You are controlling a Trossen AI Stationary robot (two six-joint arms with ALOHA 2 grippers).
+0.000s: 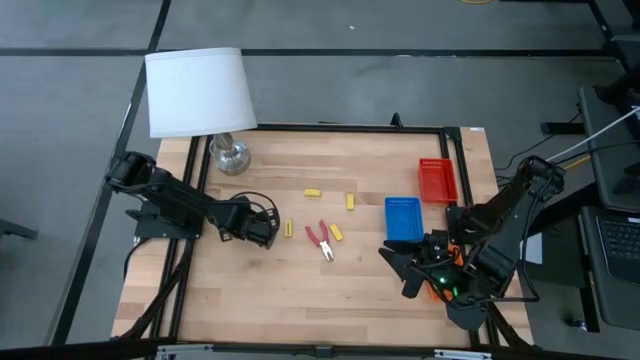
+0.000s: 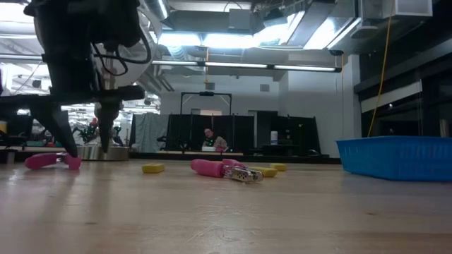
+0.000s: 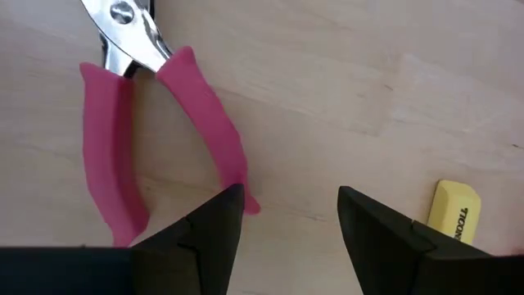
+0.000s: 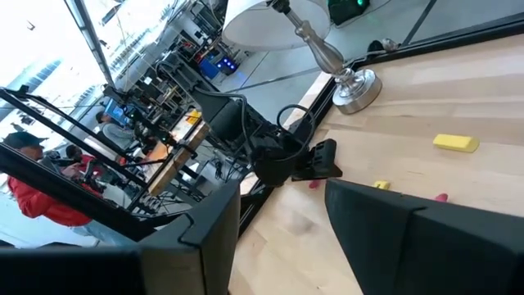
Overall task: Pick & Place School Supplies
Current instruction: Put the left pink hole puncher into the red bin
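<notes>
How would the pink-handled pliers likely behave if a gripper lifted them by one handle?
The pliers lie with handles spread, so the free handle would probably swing on the pivot. The shiny metal head suggests they would hang nose-down. The pink handle sleeves look rubbery, likely giving decent grip.

pretty even light over my table, nothing harsh

ceiling strip lights (image 2: 247, 65) glare hard in my low view, back room's washed out, and the near tabletop (image 2: 226, 219) goes soft and blurry

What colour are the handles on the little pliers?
Pink-red. The pliers' handles show best in the left wrist view, with silver metal at the pivot.
</notes>
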